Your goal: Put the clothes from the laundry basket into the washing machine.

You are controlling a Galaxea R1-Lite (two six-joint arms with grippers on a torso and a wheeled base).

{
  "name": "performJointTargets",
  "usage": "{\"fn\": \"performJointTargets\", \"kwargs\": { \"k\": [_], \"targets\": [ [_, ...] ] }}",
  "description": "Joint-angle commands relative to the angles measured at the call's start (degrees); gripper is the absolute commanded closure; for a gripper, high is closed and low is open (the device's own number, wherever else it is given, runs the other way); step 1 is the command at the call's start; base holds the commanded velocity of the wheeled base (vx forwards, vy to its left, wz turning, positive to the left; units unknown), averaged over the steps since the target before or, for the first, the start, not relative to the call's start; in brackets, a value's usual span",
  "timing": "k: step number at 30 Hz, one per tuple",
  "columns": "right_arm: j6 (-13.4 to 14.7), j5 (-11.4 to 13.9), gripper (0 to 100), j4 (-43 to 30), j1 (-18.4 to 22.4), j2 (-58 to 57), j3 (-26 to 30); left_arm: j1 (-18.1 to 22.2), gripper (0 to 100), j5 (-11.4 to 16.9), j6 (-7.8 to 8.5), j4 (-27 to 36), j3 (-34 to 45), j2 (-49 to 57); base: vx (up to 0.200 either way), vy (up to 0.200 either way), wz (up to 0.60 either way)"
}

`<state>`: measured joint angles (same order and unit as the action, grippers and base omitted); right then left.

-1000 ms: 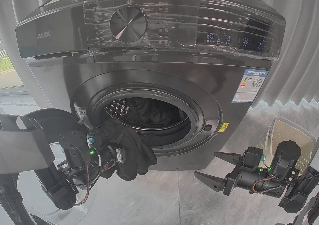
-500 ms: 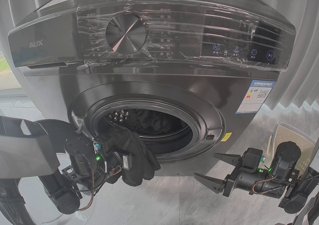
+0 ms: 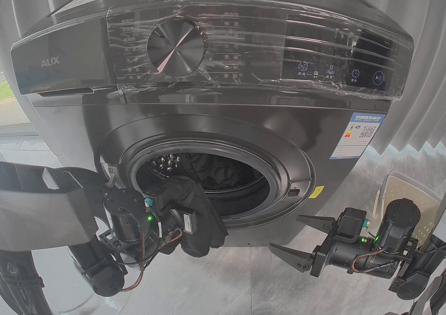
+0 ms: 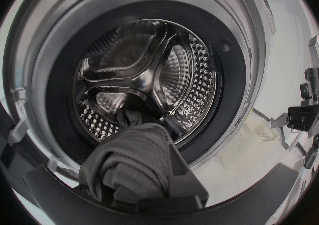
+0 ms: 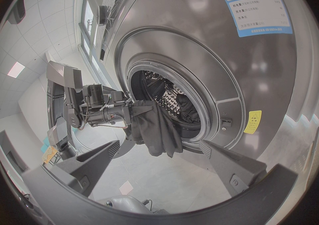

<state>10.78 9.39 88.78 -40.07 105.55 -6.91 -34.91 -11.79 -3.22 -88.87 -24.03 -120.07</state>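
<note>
A dark grey garment (image 3: 200,223) hangs in a bunch at the lower left edge of the round opening of the washing machine (image 3: 223,111), in the lower left of the head view. Its top sits level with the mouth of the opening. Its loose tail droops below the rim, in front of the machine and outside the drum (image 4: 143,69). We cannot tell whether the cloth touches the rim.

The left gripper (image 3: 181,211) holds this garment, its jaws clenched on the cloth and mostly buried in its folds. Through the opening we see the shiny perforated drum, with another dark piece of clothing (image 3: 213,167) already lying inside.

We judge that the step in hand is loading: the garment is at the door but not yet in. The next move calls for pushing the left gripper deeper through the opening, far enough for the hanging tail to clear the lower lip, and only then letting go. Released here, the cloth would likely slide to the floor.

In the lower right of the head view the right gripper (image 3: 285,233) waits, jaws spread wide and empty, well apart from the opening. The pale laundry basket (image 3: 409,185) stands just behind it at the right edge.
</note>
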Motion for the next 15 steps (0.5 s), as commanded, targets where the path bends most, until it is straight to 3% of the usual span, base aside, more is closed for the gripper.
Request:
{"fn": "performJointTargets", "kwargs": {
  "k": [1,2,3,5,10,15],
  "targets": [
    [0.03,0.02,0,-0.01,-0.10,0.01,-0.03,-0.86,100,1.24,-0.82,0.10,-4.89,-3.77,0.000,0.000,0.00],
    [0.03,0.02,0,0.07,-0.18,0.01,0.06,-0.59,100,3.70,-1.88,0.01,-8.40,-6.50,0.000,0.000,0.00],
    [0.03,0.02,0,0.07,-0.18,0.01,0.06,-0.59,100,3.70,-1.88,0.01,-8.40,-6.50,0.000,0.000,0.00],
    [-0.05,0.02,0,0.07,-0.18,-0.17,0.06,-0.51,100,4.23,-3.90,0.01,-13.85,-9.66,0.000,0.000,0.00],
    [-0.14,0.02,0,0.07,-0.18,-0.52,0.06,-1.12,100,3.79,-8.03,0.10,-17.81,-12.83,0.000,0.000,0.00],
    [-0.14,0.02,0,0.07,-0.18,-0.43,0.06,-0.07,100,2.30,-8.65,0.10,-24.93,-16.78,0.000,0.000,0.00]
  ]
}}
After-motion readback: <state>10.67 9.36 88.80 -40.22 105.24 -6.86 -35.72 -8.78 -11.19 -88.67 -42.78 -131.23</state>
